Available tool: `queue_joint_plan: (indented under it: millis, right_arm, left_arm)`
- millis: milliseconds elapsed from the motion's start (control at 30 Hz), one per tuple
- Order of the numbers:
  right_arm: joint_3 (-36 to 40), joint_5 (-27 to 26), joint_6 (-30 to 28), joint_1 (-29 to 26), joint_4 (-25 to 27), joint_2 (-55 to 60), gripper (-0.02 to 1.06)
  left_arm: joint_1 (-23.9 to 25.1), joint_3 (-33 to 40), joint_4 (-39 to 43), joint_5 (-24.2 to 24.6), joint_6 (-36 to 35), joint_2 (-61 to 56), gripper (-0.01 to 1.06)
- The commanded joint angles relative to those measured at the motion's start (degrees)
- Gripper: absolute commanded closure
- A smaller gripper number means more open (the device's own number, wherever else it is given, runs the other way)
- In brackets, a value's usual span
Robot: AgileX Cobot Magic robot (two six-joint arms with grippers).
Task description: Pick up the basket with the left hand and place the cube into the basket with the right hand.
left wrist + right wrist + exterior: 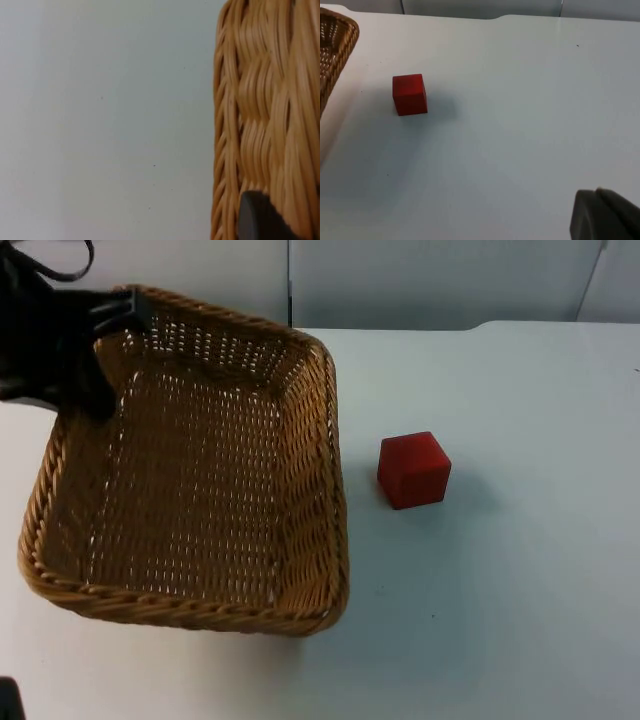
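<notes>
Left pincer [118, 312] clamped on wicker basket [200, 470] rim's far corner, red cube [413, 469] apart on white tabletop [520, 570], right pincer's [605, 215] grip state impossible to tell.

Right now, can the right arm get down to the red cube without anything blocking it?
Probably yes. The red cube sits alone on the white table, apart from the basket held by the left gripper. In the right wrist view, bare table lies between the right gripper and the cube.
</notes>
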Motion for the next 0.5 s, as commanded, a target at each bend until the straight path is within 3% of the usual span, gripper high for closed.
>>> queue_joint_plan:
  millis: [0,67,167,467]
  right_arm:
    - [0.2,-0.5,0.0,-0.4,-0.1,-0.1,1.05]
    - [0.2,-0.5,0.0,-0.4,-0.1,-0.1,1.05]
    - [0.2,-0.5,0.0,-0.4,-0.1,-0.1,1.05]
    - [0.2,-0.5,0.0,-0.4,-0.1,-0.1,1.05]
  left_arm:
    - [1.2,-0.5,-6.4,1.1,3.5,-1.3,1.05]
    - [3.1,-0.5,-14.7,2.7,9.7,-1.3,1.05]
    - [3.8,-0.3,-19.7,3.0,13.1,-1.3,1.05]
    - [3.8,-0.3,-20.5,2.5,13.4,-1.3,1.05]
